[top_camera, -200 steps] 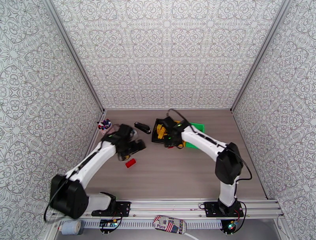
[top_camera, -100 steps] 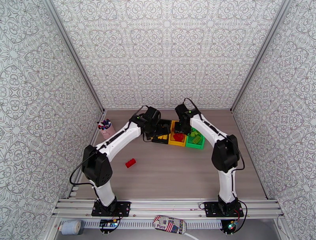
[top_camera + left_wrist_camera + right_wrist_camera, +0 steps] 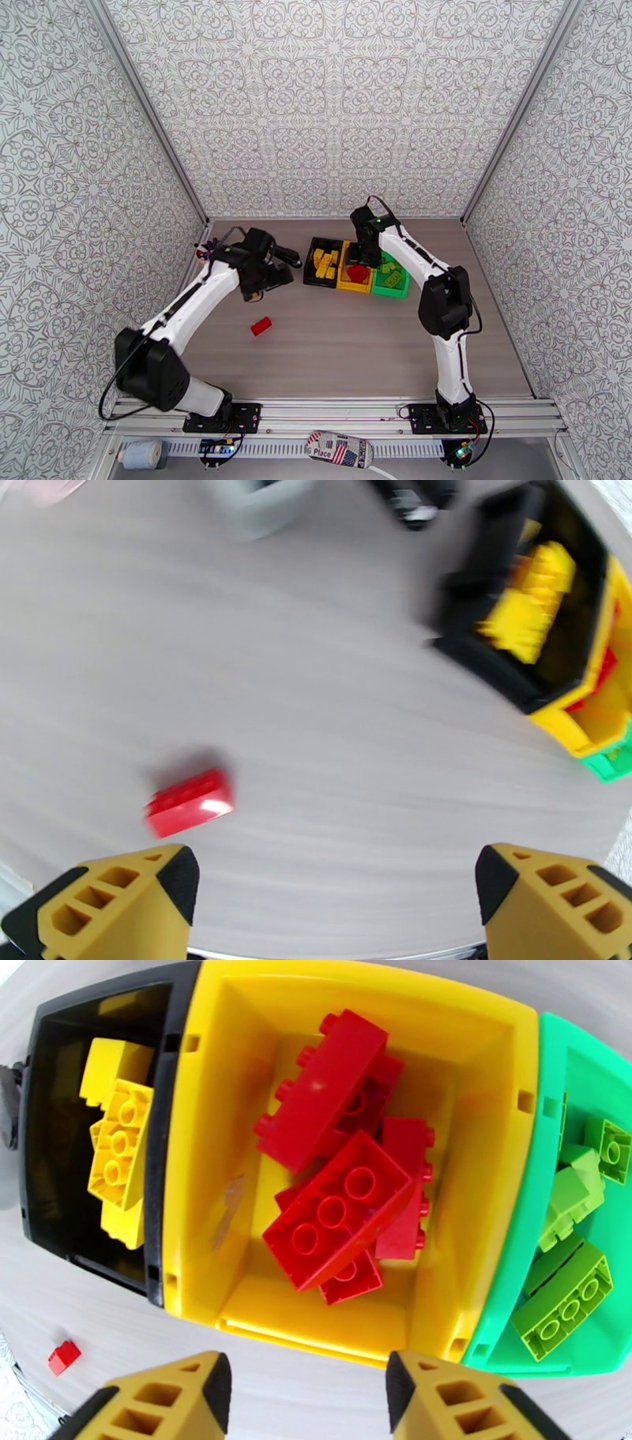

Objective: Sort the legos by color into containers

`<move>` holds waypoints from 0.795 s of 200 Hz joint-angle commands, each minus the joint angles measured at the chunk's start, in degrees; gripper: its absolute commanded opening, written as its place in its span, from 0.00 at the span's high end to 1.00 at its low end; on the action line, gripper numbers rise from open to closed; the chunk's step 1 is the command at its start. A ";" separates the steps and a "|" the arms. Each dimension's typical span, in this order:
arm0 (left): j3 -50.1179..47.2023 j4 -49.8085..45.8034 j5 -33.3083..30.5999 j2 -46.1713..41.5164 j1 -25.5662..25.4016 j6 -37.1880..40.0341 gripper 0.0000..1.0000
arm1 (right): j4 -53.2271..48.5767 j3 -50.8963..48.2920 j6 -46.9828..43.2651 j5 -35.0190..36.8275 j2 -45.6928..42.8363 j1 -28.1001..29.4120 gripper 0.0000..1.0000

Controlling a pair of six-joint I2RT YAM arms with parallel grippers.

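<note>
Your left fingers (image 3: 118, 898) have pulled back from the black bin (image 3: 310, 270) toward the tabletop's (image 3: 355, 355) left edge, and they are spread wide and empty. The loose red lego (image 3: 261, 325) lies where it was, with bare tabletop all round it. Your right fingers (image 3: 158, 1402) still hang over the yellow bin (image 3: 197, 1157), now parted with nothing between them. The green bin (image 3: 389, 293) ends the row.

The wood-grain tabletop (image 3: 340, 347) carries a black bin (image 3: 30, 1197), a yellow bin (image 3: 197, 1157) and a green bin (image 3: 513, 1236) touching in a row, a lone red brick (image 3: 261, 325) apart from them, and a pen cup (image 3: 207, 252) at its far-left edge.
</note>
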 commanded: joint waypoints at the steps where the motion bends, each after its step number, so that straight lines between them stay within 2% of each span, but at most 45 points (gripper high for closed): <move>1: -4.56 -1.97 -0.37 -2.28 1.91 -1.55 0.02 | 0.71 -0.58 -1.29 -0.93 -4.65 1.92 0.39; 50: -12.90 0.79 2.54 -3.77 4.25 -3.39 0.02 | -0.61 -1.66 -2.60 0.90 -6.53 8.07 0.37; 92: -19.67 7.68 7.47 -2.94 6.19 -6.81 0.02 | 0.31 -5.79 -1.50 1.35 -7.89 13.33 0.37; 159: -20.83 15.38 9.43 3.29 7.82 -9.24 0.02 | 4.27 -15.52 1.73 -0.21 -12.51 14.43 0.39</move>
